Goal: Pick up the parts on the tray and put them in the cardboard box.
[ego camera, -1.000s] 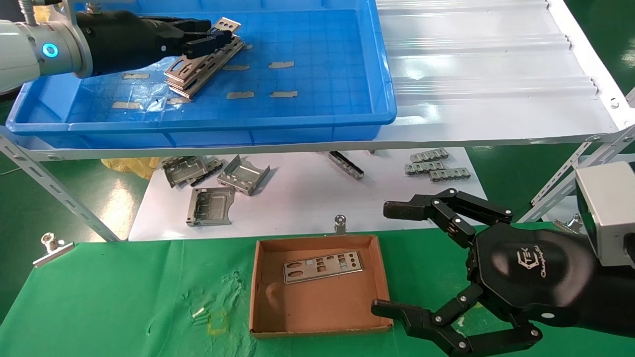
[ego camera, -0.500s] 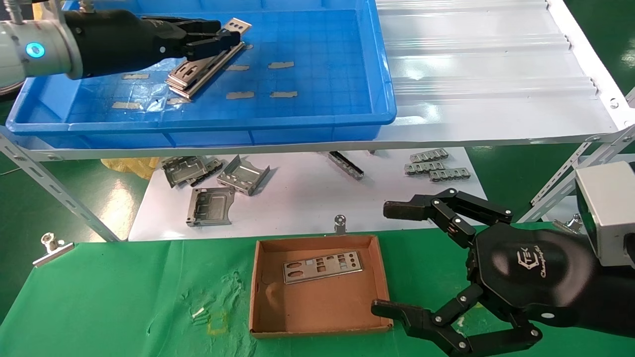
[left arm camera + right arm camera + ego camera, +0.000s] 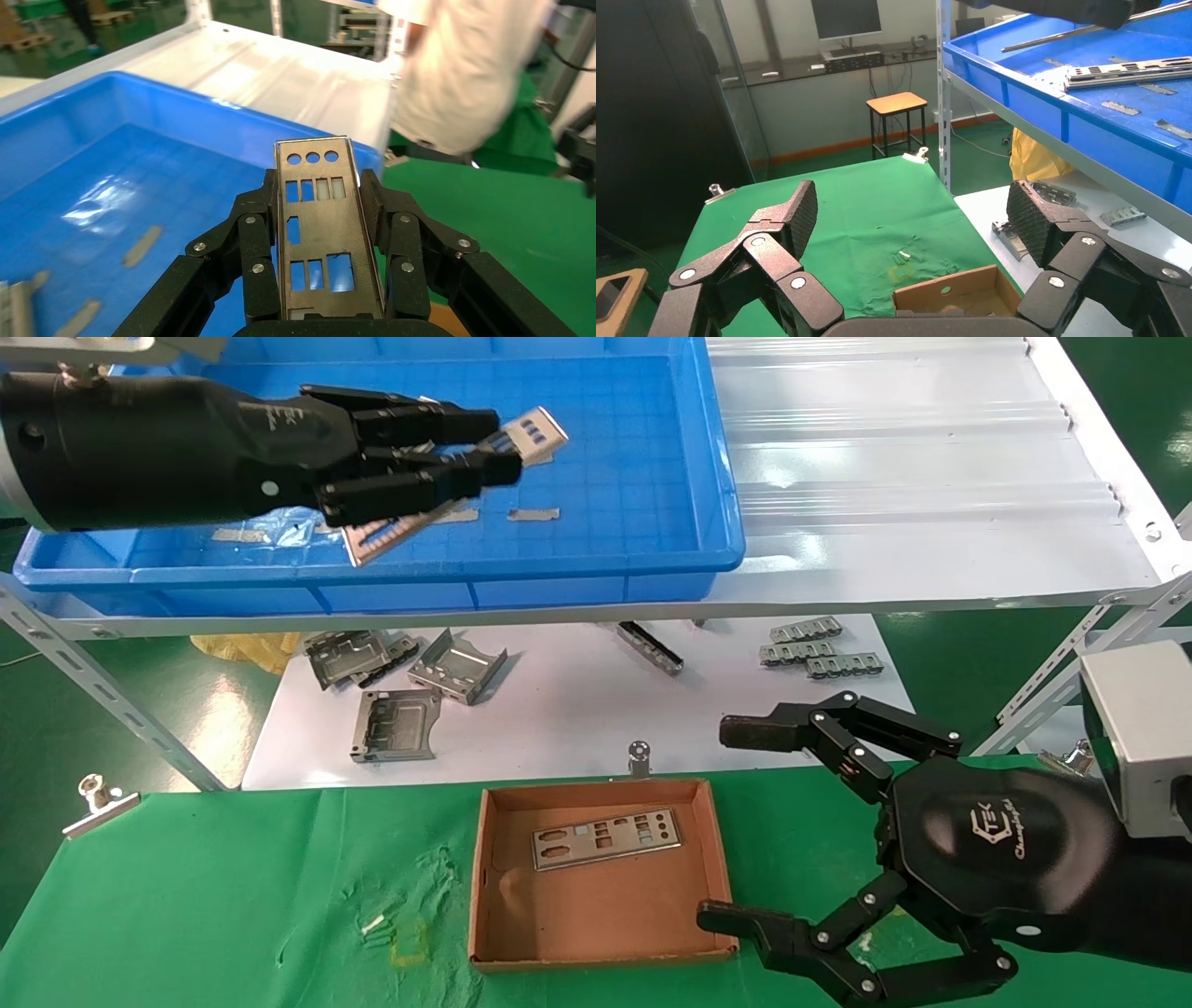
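Now the left hand (image 3: 489, 453) hangs above the large shallow blue plastic tray (image 3: 596, 565), its fingers (image 3: 256, 242) pinching 1 thin silver-grey punched metal plate (image 3: 320, 225) by its long edges. More such plates (image 3: 377, 533) lie stacked on the tray floor beneath it. The small brown cardboard box (image 3: 601, 952) sits on the green tabletop near its back edge, with 1 plate (image 3: 605, 838) inside. To finish well, carry the plate level and lower it well inside the walls before letting go. The right hand (image 3: 745, 826) idles, spread wide, just beside the box.

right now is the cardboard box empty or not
Not empty: one part lies flat on the floor of the cardboard box.
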Available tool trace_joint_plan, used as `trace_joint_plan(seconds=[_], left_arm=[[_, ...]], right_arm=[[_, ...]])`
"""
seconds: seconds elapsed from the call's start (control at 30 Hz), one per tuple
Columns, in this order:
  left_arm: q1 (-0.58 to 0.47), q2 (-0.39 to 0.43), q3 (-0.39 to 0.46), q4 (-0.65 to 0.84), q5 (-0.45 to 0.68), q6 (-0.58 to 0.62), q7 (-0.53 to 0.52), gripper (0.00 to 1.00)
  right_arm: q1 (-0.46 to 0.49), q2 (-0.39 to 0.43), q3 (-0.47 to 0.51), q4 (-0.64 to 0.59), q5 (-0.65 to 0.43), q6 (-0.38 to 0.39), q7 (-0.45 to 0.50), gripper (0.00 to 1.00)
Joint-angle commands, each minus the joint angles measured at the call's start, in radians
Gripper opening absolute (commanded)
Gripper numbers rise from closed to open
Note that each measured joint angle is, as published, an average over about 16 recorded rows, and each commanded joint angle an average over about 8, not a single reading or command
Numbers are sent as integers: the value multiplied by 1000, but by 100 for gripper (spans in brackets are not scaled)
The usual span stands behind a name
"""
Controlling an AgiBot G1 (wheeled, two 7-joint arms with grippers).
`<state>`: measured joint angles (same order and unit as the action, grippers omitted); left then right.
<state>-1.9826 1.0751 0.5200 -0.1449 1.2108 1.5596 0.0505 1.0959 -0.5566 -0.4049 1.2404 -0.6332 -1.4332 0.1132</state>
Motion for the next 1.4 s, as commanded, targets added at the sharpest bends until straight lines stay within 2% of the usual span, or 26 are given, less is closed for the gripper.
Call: trace_joint_plan(seconds=[0.03,0.2,0.37,0.5,0.83,1.07,1.1,1.33,1.37,1.4], left_arm=[[3,-3,0,-13,-2,43,8,0],[95,-36,46,-190,-75,51,-36,0],[226,-92,140,-425,-196,47,-100,0],[312,-104,220,-516,-236,23,-80,0],[409,40,309,-373,-125,-69,226,0],[438,146,345,-229,-57,-143,386,0],[442,159,348,-211,-50,-158,406,6],[455,234,347,-95,-40,-248,494,94],[455,241,344,-81,-44,-257,499,100],[455,247,343,-71,-45,-267,508,100]], right_arm=[[0,0,0,0,0,0,0,100],[0,0,0,0,0,0,0,100],[0,0,0,0,0,0,0,100],[0,0,0,0,0,0,0,100],[0,0,0,0,0,0,0,100],[0,0,0,0,0,0,0,100],[0,0,0,0,0,0,0,100],[0,0,0,0,0,0,0,100],[0,0,0,0,0,0,0,100],[0,0,0,0,0,0,0,100]])
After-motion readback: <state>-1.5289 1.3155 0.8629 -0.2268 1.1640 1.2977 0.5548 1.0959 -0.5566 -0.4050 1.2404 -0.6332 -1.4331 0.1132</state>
